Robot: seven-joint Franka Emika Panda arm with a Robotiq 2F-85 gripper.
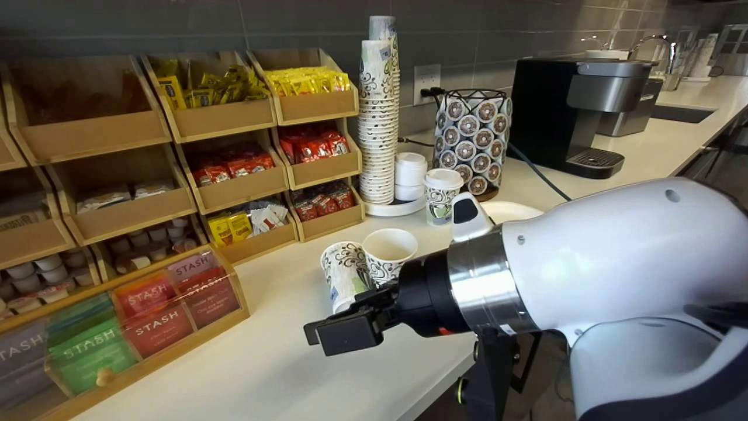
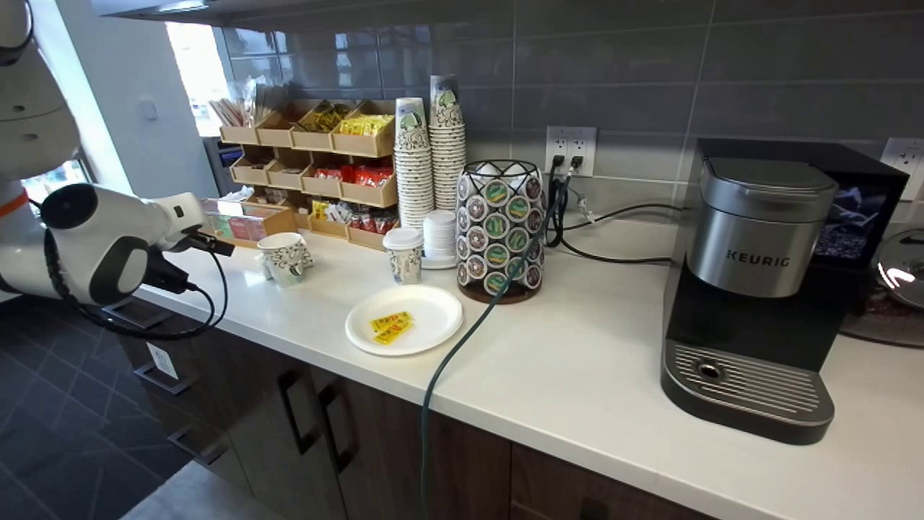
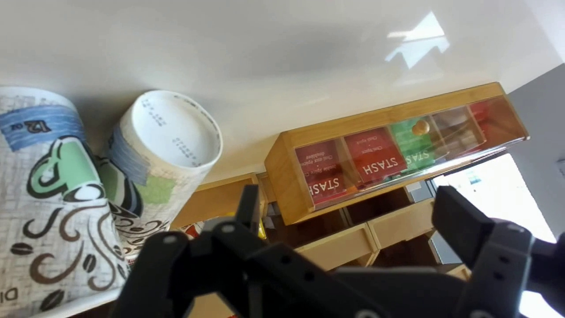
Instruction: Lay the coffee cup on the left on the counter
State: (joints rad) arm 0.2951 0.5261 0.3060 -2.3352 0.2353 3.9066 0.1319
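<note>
Your end effector (image 3: 348,198) hangs over the tabletop (image 1: 280,362) with its jaws spread apart, as the wrist view shows you. The coffee cup (image 1: 343,275) lies on its side on the tabletop just beside the end effector, which partly hides it from you in an exterior view; its base shows in the wrist view. Also near the end effector, next to that one, you have the second cup (image 1: 388,256), upright with its mouth upward; whether the two touch, you cannot tell. Ahead of the end effector you see the wooden tea box (image 3: 284,185), with the wooden shelving (image 1: 225,120) behind it. Farther from the end effector, past both cups, stand the tall cup stacks (image 1: 377,140), the lidded cup (image 1: 441,202) and the plate (image 2: 433,321) carrying yellow packets (image 2: 392,323); the coffee machine (image 2: 761,238) is well apart from your end effector
</note>
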